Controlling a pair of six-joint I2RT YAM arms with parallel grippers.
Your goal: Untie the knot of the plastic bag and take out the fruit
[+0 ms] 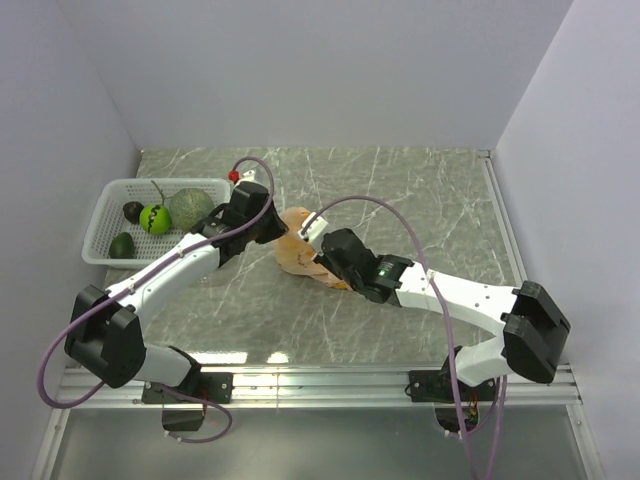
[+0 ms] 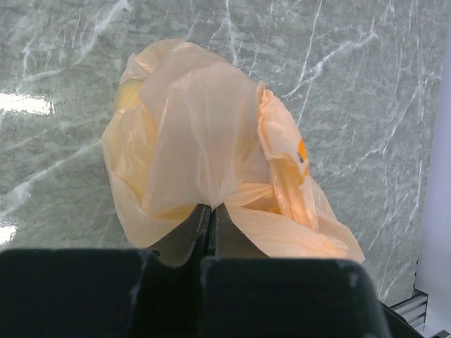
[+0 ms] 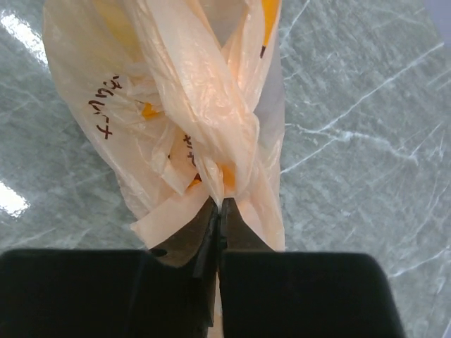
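Observation:
The pale-orange plastic bag (image 1: 296, 252) lies on the marble table between both grippers. My left gripper (image 2: 212, 206) is shut on a gathered fold of the bag's film (image 2: 197, 127); from above it (image 1: 274, 229) sits at the bag's left side. My right gripper (image 3: 221, 202) is shut on the lower end of a twisted strand of film, just under the knot (image 3: 224, 134), where strands cross. In the top view it (image 1: 320, 256) is at the bag's right side. The fruit shows only as a pale yellow shape through the film (image 2: 301, 150).
A white basket (image 1: 100, 222) stands at the left wall with a grey-green melon (image 1: 190, 207), a bright green round fruit (image 1: 155, 218) and two dark pieces (image 1: 122, 244). White walls close in left, back and right. A metal rail (image 1: 320, 378) runs along the near edge.

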